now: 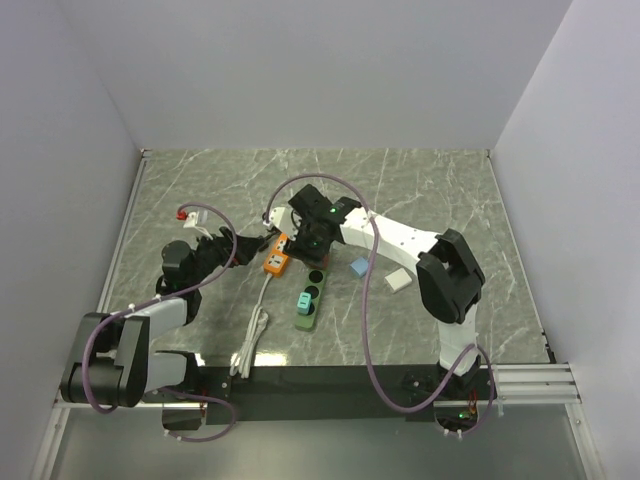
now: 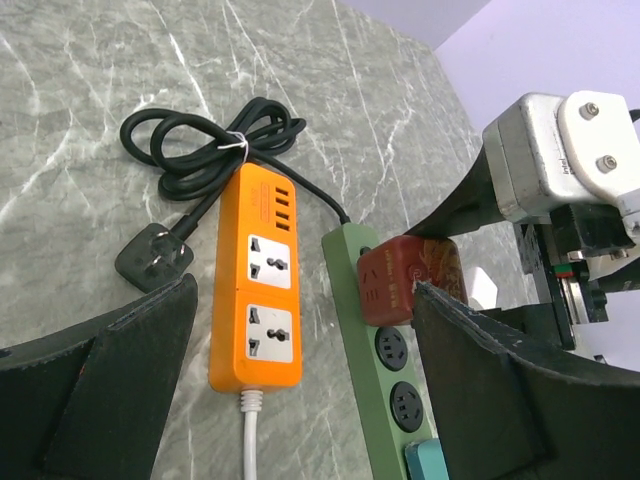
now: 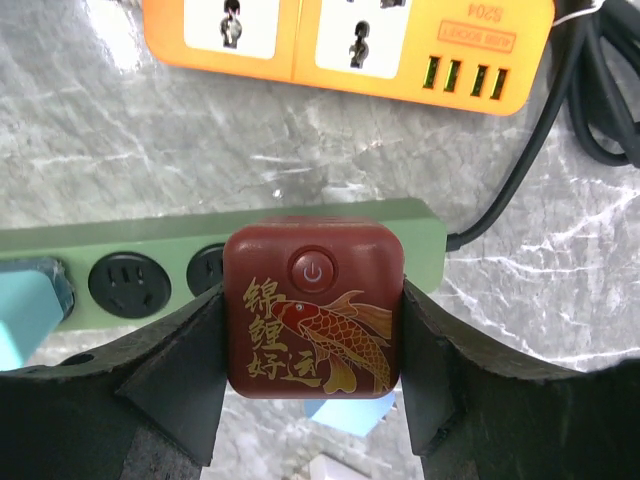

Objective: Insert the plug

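Observation:
The plug point(image 3: 313, 310) is a dark red cube with a gold koi and a power button. My right gripper point(image 3: 313, 305) is shut on its two sides. It is held at the far end of the green power strip point(image 3: 150, 240), also visible in the left wrist view as the plug point(image 2: 405, 278) at the green strip point(image 2: 372, 400). I cannot tell how deep it is seated, if at all. My left gripper point(image 2: 305, 300) stands open, its wide jaws in the air to the left of the orange power strip point(image 2: 260, 290), holding nothing. From above, the right gripper point(image 1: 312, 243) hovers over the green strip's point(image 1: 310, 295) far end.
A teal plug point(image 1: 303, 300) occupies a near socket of the green strip. The orange strip point(image 1: 277, 256) lies to its left with a white cable point(image 1: 255, 330). A coiled black cable point(image 2: 215, 140) and its plug lie beyond. A light blue cube point(image 1: 358, 267) and white block point(image 1: 397, 280) sit to the right.

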